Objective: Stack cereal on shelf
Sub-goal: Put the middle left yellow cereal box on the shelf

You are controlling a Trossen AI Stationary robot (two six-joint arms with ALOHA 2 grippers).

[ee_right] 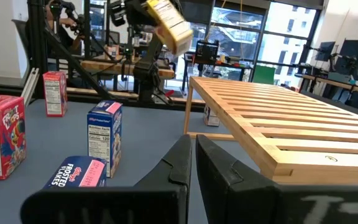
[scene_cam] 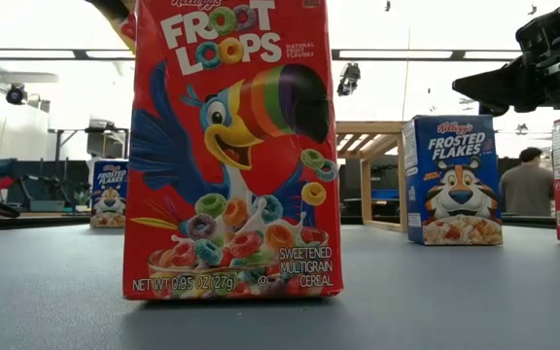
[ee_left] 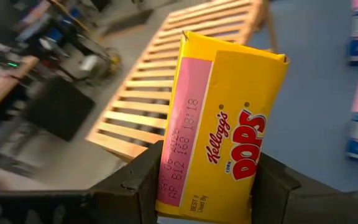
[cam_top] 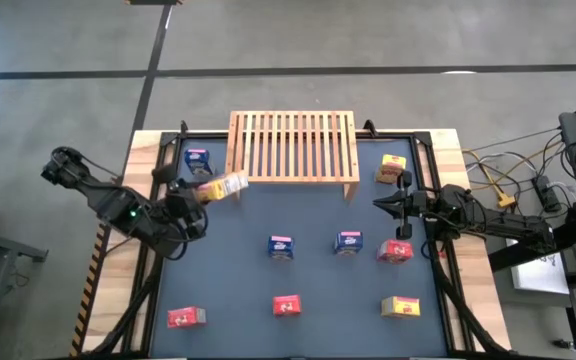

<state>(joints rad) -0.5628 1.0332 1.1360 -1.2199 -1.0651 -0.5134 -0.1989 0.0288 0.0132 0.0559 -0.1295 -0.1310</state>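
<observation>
My left gripper [cam_top: 200, 193] is shut on a yellow cereal box [cam_top: 225, 186], held above the table near the left front corner of the wooden slatted shelf [cam_top: 293, 148]. The right wrist view shows this box [ee_right: 169, 22] raised higher than the shelf top [ee_right: 278, 118]. My right gripper [cam_top: 383, 205] is shut and empty, hovering just off the shelf's right front leg. The other boxes stand on the table: blue ones [cam_top: 196, 158], [cam_top: 281, 246], [cam_top: 348, 242], red ones [cam_top: 395, 250], [cam_top: 286, 306], [cam_top: 186, 317], and yellow ones [cam_top: 391, 168], [cam_top: 400, 306]. My left gripper pinches the yellow box between its two fingers [ee_left: 143, 180] at the end nearest the wrist [ee_left: 191, 199], one finger on each of two opposite sides. The rest of the box [ee_left: 229, 106] juts out past the fingers toward the shelf. It is tilted and lifted clear of the table.
The dark mat [cam_top: 238, 280] has open stretches between the standing boxes. In the low view a red box [scene_cam: 231, 146] fills the foreground, with a blue box [scene_cam: 452, 180] and the shelf [scene_cam: 367, 146] behind it. Cables [cam_top: 513, 185] lie off the table's right edge. A person [scene_cam: 526, 185] is in the room beyond.
</observation>
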